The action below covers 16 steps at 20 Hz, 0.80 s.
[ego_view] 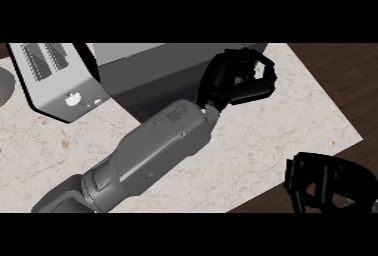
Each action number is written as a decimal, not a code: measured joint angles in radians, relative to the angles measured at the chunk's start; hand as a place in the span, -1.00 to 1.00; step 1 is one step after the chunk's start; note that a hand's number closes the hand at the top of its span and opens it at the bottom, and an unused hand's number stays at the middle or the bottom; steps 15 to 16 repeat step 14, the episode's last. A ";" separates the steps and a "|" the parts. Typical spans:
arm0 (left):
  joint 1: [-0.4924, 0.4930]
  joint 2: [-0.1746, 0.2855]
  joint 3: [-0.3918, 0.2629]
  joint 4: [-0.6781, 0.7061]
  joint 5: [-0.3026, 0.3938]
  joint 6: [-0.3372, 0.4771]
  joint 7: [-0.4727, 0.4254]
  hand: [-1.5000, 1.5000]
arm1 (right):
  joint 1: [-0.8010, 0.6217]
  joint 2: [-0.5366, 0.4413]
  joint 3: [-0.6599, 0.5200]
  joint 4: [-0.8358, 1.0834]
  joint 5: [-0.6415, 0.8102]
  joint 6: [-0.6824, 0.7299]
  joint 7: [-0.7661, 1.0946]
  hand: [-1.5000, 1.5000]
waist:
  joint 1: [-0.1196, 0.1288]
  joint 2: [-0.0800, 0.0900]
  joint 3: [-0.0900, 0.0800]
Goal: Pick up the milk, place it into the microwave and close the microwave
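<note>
The milk cannot be seen anywhere. It may be inside the dark grey box-shaped microwave (151,75) or hidden; I cannot tell which. The left robot hand (240,80) is right at the microwave's right side, fingers curled, with nothing showing in them. Its grey arm runs from lower left up to upper right. The right robot hand (325,186) rests open at the lower right, well apart from the microwave, so the left one is nearer. On the pale speckled stone table (280,130) I count one microwave, one shiny silver toaster (52,75), two robot hands and no milk.
</note>
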 measured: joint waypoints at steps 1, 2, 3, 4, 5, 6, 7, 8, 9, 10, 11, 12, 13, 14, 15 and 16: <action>0.003 0.000 -0.002 0.002 0.009 -0.017 -0.004 1.00 | 0.011 0.004 0.006 -0.010 0.001 -0.004 -0.001 1.00 | 0.004 -0.001 0.000; 0.003 0.000 -0.006 0.003 0.017 -0.036 -0.008 1.00 | 0.020 0.009 0.010 -0.020 0.003 -0.010 -0.001 1.00 | 0.011 -0.003 0.001; 0.003 0.000 -0.007 0.005 0.028 -0.055 -0.007 1.00 | 0.029 0.014 0.016 -0.030 0.006 -0.017 -0.001 1.00 | 0.015 -0.004 0.001; 0.002 0.000 -0.010 0.006 0.036 -0.073 -0.009 1.00 | 0.037 0.019 0.020 -0.039 0.008 -0.023 -0.001 1.00 | 0.021 -0.005 0.001; 0.002 0.000 -0.013 0.009 0.043 -0.090 -0.011 1.00 | 0.048 0.023 0.027 -0.049 0.012 -0.029 0.000 1.00 | 0.025 -0.006 0.001; 0.002 0.000 -0.016 0.012 0.049 -0.109 -0.015 1.00 | 0.057 0.027 0.032 -0.058 0.015 -0.035 0.000 1.00 | 0.030 -0.007 0.001; 0.002 0.000 -0.019 0.014 0.054 -0.125 -0.018 1.00 | 0.066 0.031 0.037 -0.068 0.018 -0.042 0.001 1.00 | 0.035 -0.008 0.001; 0.002 0.000 -0.022 0.017 0.060 -0.141 -0.022 1.00 | 0.075 0.034 0.042 -0.078 0.022 -0.047 0.002 1.00 | 0.039 -0.009 0.001; 0.001 0.000 -0.024 0.019 0.065 -0.158 -0.025 1.00 | 0.083 0.039 0.048 -0.088 0.026 -0.054 0.002 1.00 | 0.043 -0.008 0.001; 0.001 0.000 -0.027 0.023 0.070 -0.175 -0.027 1.00 | 0.091 0.043 0.050 -0.099 0.031 -0.064 0.003 1.00 | 0.047 -0.010 0.001; 0.001 0.000 -0.030 0.025 0.074 -0.192 -0.031 1.00 | 0.100 0.048 0.055 -0.108 0.036 -0.072 0.005 1.00 | 0.052 -0.011 0.001; 0.001 0.000 -0.033 0.029 0.078 -0.207 -0.033 1.00 | 0.108 0.051 0.059 -0.118 0.040 -0.080 0.005 1.00 | 0.056 -0.012 0.001; -0.001 0.000 -0.036 0.031 0.082 -0.223 -0.036 1.00 | 0.116 0.058 0.067 -0.128 0.044 -0.087 0.006 1.00 | 0.061 -0.012 0.001; -0.001 0.001 -0.038 0.036 0.085 -0.235 -0.040 1.00 | 0.125 0.060 0.072 -0.138 0.050 -0.093 0.007 1.00 | 0.062 -0.012 0.001; -0.001 0.001 -0.038 0.036 0.085 -0.235 -0.040 1.00 | 0.125 0.060 0.072 -0.138 0.050 -0.093 0.007 1.00 | 0.062 -0.012 0.001; -0.001 0.001 -0.038 0.036 0.085 -0.235 -0.040 1.00 | 0.125 0.060 0.072 -0.138 0.050 -0.093 0.007 1.00 | 0.062 -0.012 0.001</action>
